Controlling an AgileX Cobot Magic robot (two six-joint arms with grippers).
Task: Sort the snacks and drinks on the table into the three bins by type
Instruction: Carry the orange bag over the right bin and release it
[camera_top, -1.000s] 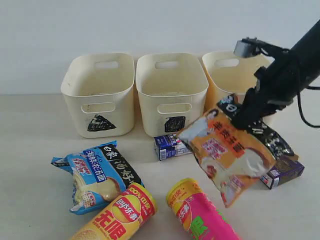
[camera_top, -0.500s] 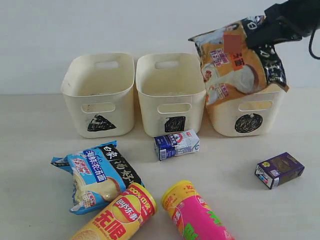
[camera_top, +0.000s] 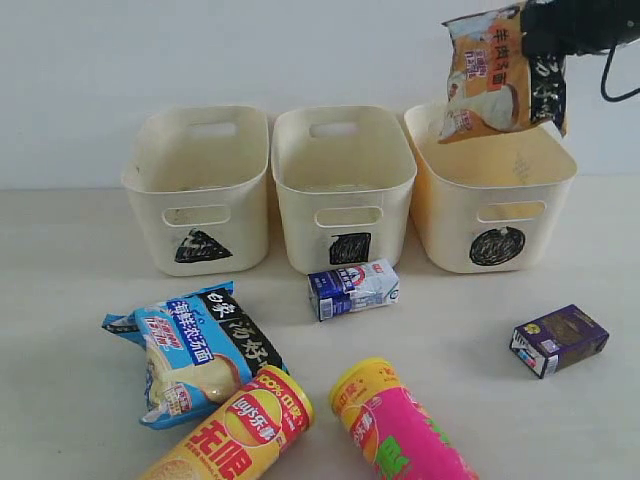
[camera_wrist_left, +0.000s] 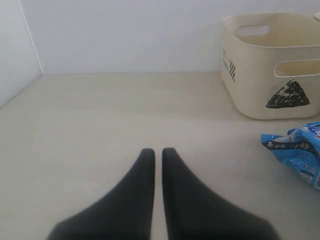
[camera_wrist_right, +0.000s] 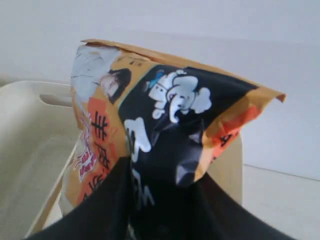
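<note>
The orange pillow packet (camera_top: 495, 70) is held in the air above the back of the circle-marked bin (camera_top: 440, 215), hanging clear of its rim. It is pinched at its black-banded side by the right gripper (camera_top: 540, 35), whose dark fingers (camera_wrist_right: 100, 210) are seen closed against the packet in the right wrist view.

To the left of that bin the square-marked bin (camera_top: 300, 215) and the triangle-marked bin (camera_top: 150, 200) are set in a row, all three upright. The blue-and-white carton (camera_top: 352, 288) is laid on its side just in front of the square-marked bin. The dark purple carton (camera_top: 558, 340) is placed well to the right, in front of the circle-marked bin.

Nearer the camera, the blue packet (camera_top: 190, 350) is found on the left of the table (camera_top: 60, 260), touching the lying yellow-red crisp tube (camera_top: 235, 430); the pink-green tube (camera_top: 400, 430) is laid just beside it.

The left gripper (camera_wrist_left: 157, 152) is held over bare table with its jaws pressed almost together and nothing between them.
</note>
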